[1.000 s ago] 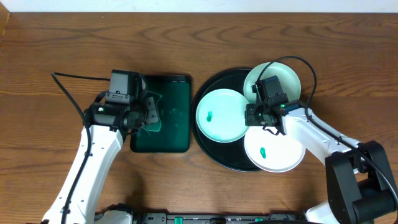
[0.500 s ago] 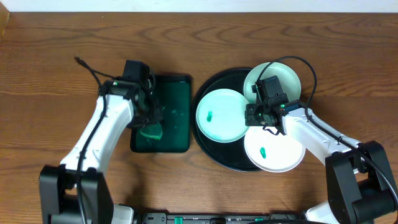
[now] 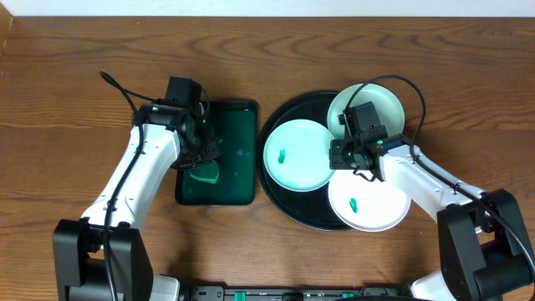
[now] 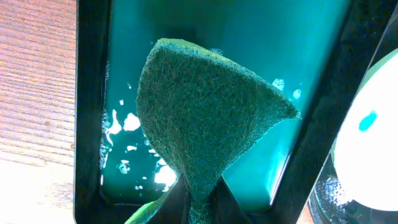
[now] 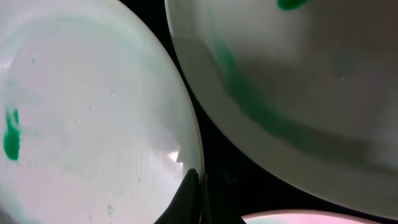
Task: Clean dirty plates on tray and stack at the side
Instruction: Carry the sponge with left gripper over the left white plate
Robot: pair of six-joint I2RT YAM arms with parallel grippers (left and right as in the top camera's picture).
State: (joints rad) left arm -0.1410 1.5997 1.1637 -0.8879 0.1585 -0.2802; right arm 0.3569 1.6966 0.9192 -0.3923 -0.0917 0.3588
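Note:
Three pale plates lie on the round black tray (image 3: 280, 209): a left one (image 3: 297, 159), a far right one (image 3: 380, 100) and a near right one (image 3: 372, 209), each with a small green smear. My right gripper (image 3: 341, 157) sits where they meet. In the right wrist view its fingers (image 5: 196, 193) are shut on the rim of one plate (image 5: 93, 124), with a second plate (image 5: 298, 81) beside it. My left gripper (image 3: 201, 157) is shut on a green sponge (image 4: 205, 118) and holds it over the dark green rectangular tray (image 3: 238, 159).
The dark green tray (image 4: 298, 43) holds shallow liquid with white foam specks. It stands just left of the black tray. The left plate's edge shows at the right of the left wrist view (image 4: 373, 137). Bare wooden table (image 3: 67, 67) surrounds both trays.
My left arm has moved down, bringing the sponge lower over the green tray's left part. The right arm and the plates have not moved.

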